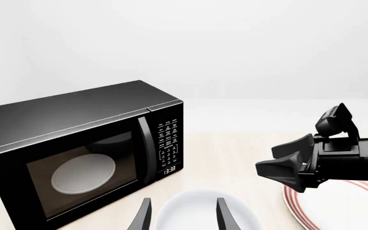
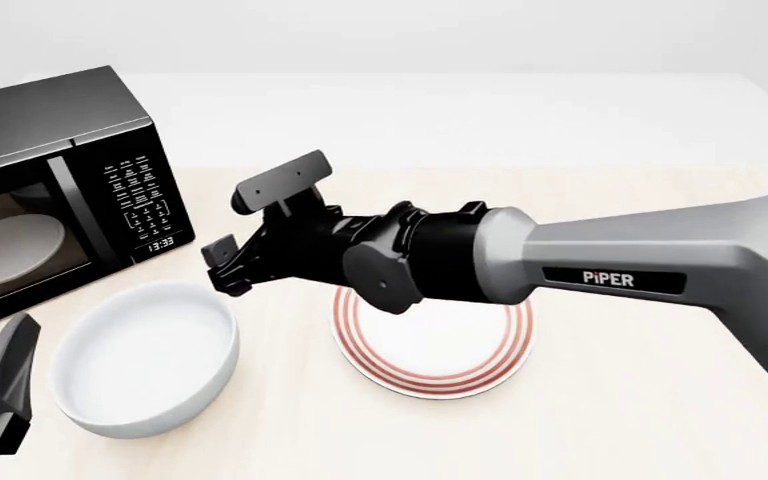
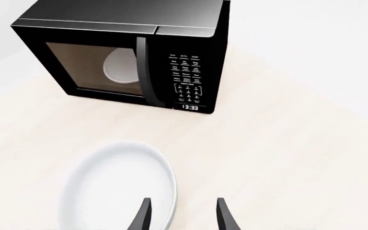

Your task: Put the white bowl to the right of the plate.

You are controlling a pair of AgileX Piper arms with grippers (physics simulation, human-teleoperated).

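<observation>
The white bowl (image 2: 145, 358) sits upright on the table at the near left, plain, glossy, deep and thick-rimmed, nothing inside it. The plate (image 2: 434, 345) lies flat just to its right, close but apart, white with thin red rings near its rim, its far edge partly hidden.

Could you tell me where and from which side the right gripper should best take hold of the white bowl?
Probably by the thick rim on the plate-facing side. The white bowl sits upright and open, left of the plate, so one finger can drop inside and one outside the wall. The right gripper hangs open near that edge, so a downward approach looks shortest. The microwave crowds the far-left side.
</observation>
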